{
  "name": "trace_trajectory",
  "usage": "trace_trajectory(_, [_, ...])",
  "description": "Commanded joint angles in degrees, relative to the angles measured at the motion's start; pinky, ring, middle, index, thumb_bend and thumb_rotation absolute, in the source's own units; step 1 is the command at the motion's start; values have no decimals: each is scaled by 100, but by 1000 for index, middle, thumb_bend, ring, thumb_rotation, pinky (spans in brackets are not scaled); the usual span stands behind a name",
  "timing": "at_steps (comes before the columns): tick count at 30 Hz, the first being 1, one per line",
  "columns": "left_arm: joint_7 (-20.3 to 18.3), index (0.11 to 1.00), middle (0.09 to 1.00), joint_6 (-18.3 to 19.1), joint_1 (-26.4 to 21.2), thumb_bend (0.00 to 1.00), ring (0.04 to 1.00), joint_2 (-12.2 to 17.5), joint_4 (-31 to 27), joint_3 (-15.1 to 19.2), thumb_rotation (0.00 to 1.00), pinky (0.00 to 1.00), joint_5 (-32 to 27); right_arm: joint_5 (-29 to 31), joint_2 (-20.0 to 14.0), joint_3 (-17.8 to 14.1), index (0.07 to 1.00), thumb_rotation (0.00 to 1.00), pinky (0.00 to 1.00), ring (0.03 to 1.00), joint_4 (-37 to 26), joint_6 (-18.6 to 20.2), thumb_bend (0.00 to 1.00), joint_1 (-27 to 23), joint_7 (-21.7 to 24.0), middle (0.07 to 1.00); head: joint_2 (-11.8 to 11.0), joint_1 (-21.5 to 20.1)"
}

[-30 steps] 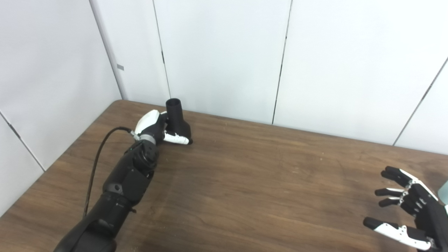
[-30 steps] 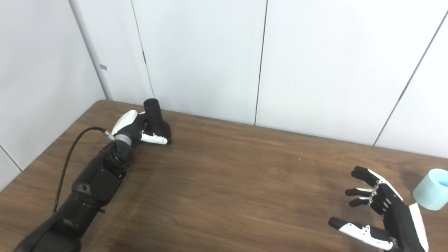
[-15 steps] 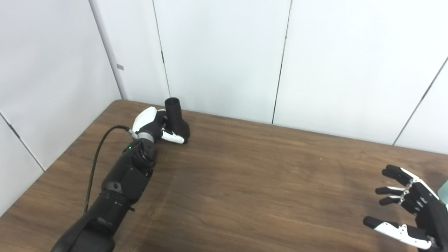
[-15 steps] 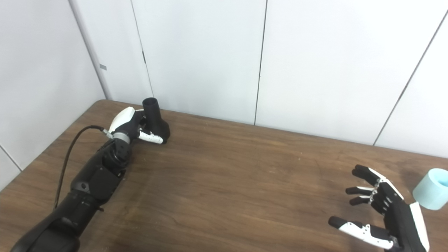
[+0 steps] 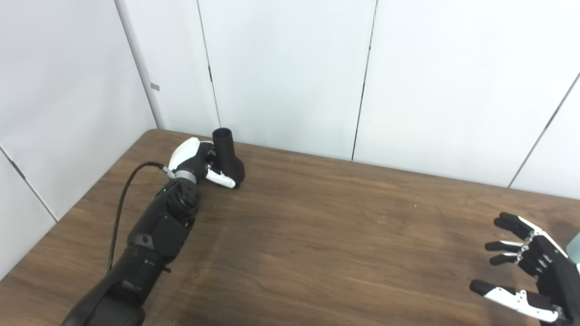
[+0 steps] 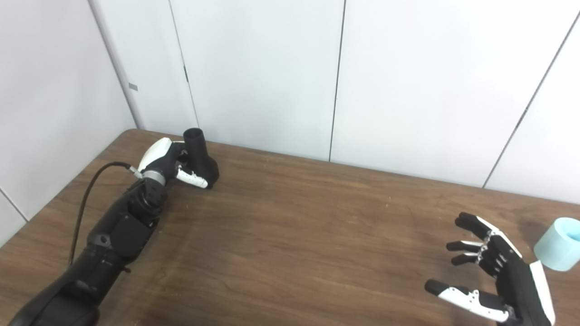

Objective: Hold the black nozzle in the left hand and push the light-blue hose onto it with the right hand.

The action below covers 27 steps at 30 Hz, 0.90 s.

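Observation:
The black nozzle stands upright on the table's far left corner, round opening up. My left hand is wrapped around its lower part, with the white thumb across the front; the fingers behind it are hidden. The light-blue hose, a short tube, lies at the table's right edge; only a sliver of it shows in the left eye view. My right hand is open with fingers spread, just left of the hose and not touching it.
The brown wooden table meets white wall panels at the back and left. A black cable runs along my left forearm.
My left hand has shifted slightly left and closer around the nozzle, and the nozzle moved a little left with it. The right hand has barely moved.

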Motion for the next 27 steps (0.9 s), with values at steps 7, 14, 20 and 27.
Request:
trace_trajectory(7, [78, 589, 610, -99, -37, 849, 743, 70, 50, -61, 64, 1000, -30, -46, -49, -37, 781, 178, 499, 608, -213, -131, 840, -141, -41, 792, 11, -27])
trace_trajectory(14, [259, 464, 520, -401, 47, 525, 713, 0, 99, -145, 3, 1000, -24, -52, -42, -42, 780, 183, 495, 605, -252, -96, 842, -153, -44, 791, 35, -17])
trace_trajectory(20, [368, 471, 505, -865, 137, 525, 670, 1, 202, -186, 0, 1000, -82, -40, -21, -45, 783, 185, 492, 605, -271, -77, 841, -172, -55, 792, 54, -35])
trace_trajectory(27, [407, 482, 489, -1250, 194, 526, 636, -27, 249, -331, 0, 1000, -80, -76, 3, -31, 780, 194, 485, 602, -313, -37, 840, -185, -75, 789, 82, -124])
